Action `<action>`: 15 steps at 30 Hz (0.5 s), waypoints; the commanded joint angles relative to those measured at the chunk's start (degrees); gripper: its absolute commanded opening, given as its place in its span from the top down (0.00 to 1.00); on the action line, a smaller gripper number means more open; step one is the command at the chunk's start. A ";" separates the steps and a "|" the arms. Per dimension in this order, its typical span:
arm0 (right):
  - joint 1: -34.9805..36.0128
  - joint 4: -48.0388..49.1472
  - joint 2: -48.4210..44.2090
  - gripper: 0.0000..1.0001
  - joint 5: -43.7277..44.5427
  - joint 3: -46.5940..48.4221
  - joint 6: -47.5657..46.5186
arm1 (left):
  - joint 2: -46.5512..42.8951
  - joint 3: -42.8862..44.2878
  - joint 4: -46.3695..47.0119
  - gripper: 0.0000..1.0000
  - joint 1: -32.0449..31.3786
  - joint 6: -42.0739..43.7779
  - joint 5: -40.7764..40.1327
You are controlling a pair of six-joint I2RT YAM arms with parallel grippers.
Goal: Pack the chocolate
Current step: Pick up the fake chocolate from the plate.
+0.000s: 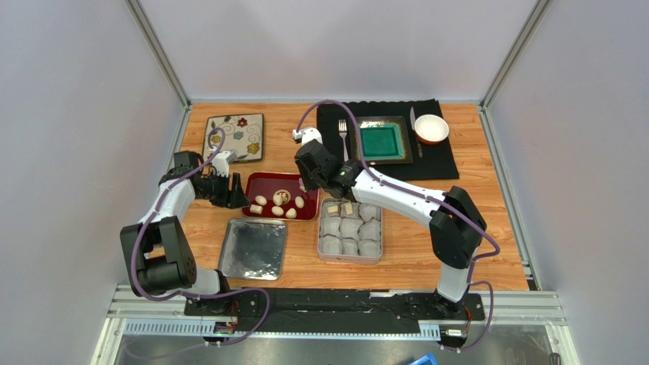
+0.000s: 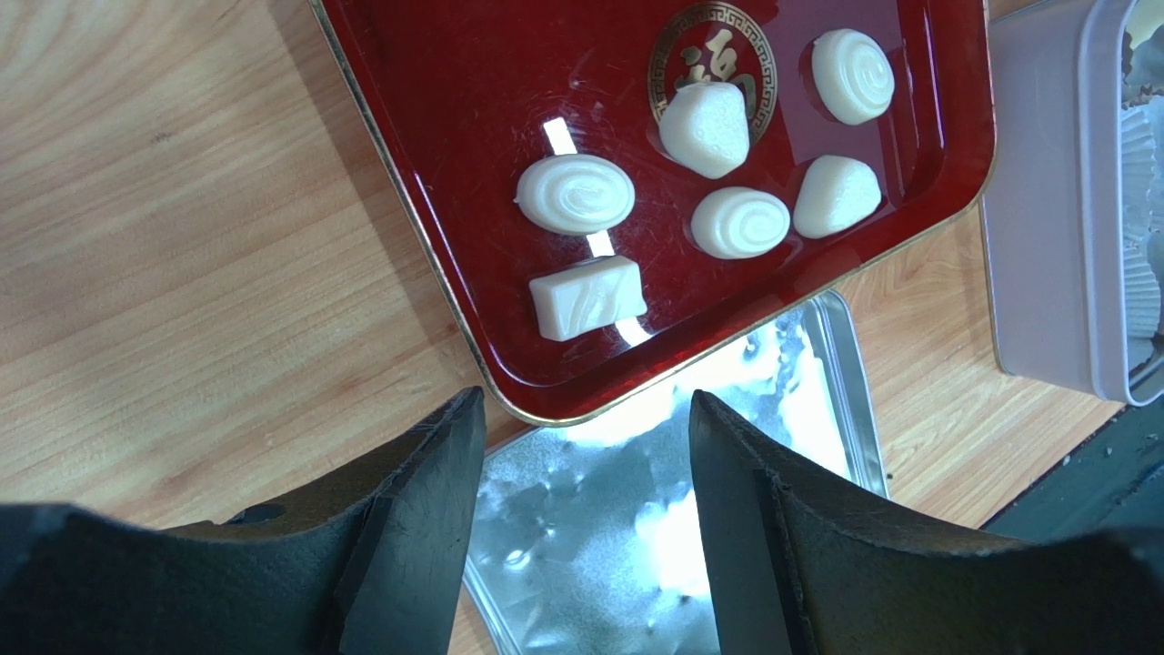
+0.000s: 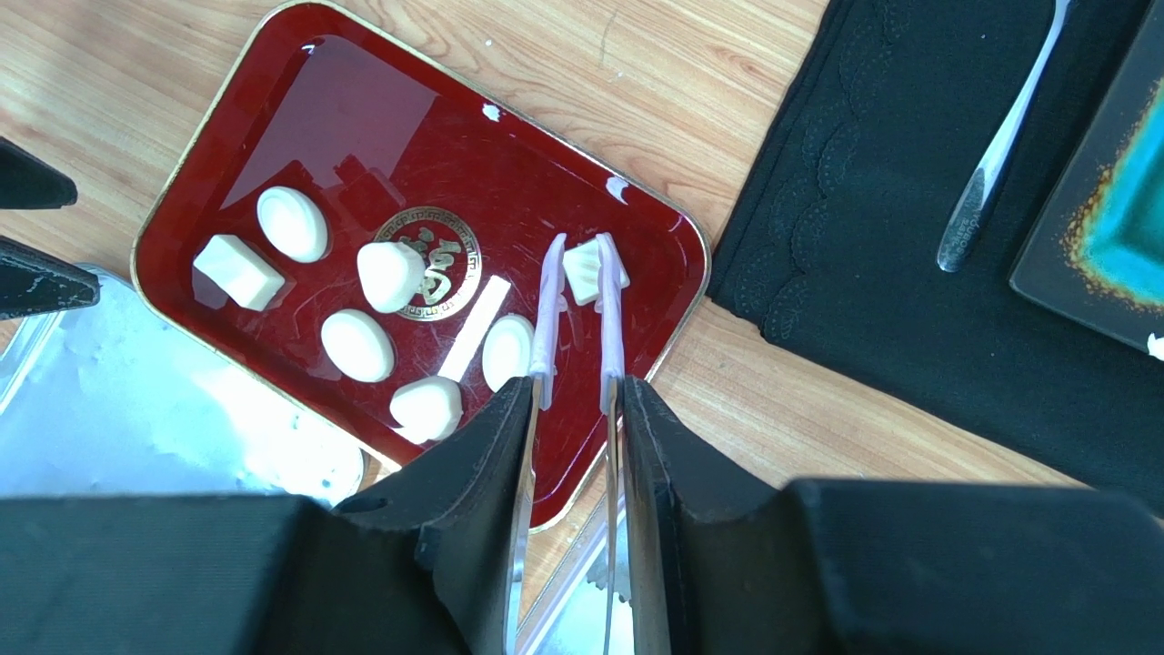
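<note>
Several cream chocolate lumps [image 3: 358, 344] lie loose on the red tray [image 1: 259, 185]. My right gripper [image 3: 577, 389] is shut on a pair of metal tongs [image 3: 547, 314] with lilac tips. The tips straddle one ridged chocolate [image 3: 584, 270] near the tray's far right corner; I cannot tell whether they pinch it. My left gripper [image 2: 588, 410] stands open and empty above the tray's near edge and the metal lid [image 2: 642, 546]. The same chocolates [image 2: 575, 193] show on the red tray [image 2: 451, 123] ahead of its fingers. A plastic box [image 1: 329, 245] lined with white paper cups stands right of the tray.
The shiny lid [image 1: 254, 249] lies in front of the tray. At the back are a black mat [image 1: 449, 160] with a green plate [image 1: 381, 141], a fork [image 1: 343, 137] and a white bowl [image 1: 431, 128]. A floral tile [image 1: 236, 137] sits at back left.
</note>
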 commanded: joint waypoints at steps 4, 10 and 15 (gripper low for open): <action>0.43 1.97 0.59 0.69 0.08 0.97 0.74 | -1.83 0.95 -0.88 0.35 0.24 2.03 1.62; 0.43 2.06 0.94 0.66 0.44 1.14 0.65 | -1.83 1.04 -0.97 0.35 0.33 2.12 1.62; 0.43 2.06 1.46 0.66 0.52 1.23 0.39 | -1.83 1.13 -1.06 0.35 0.24 2.20 1.71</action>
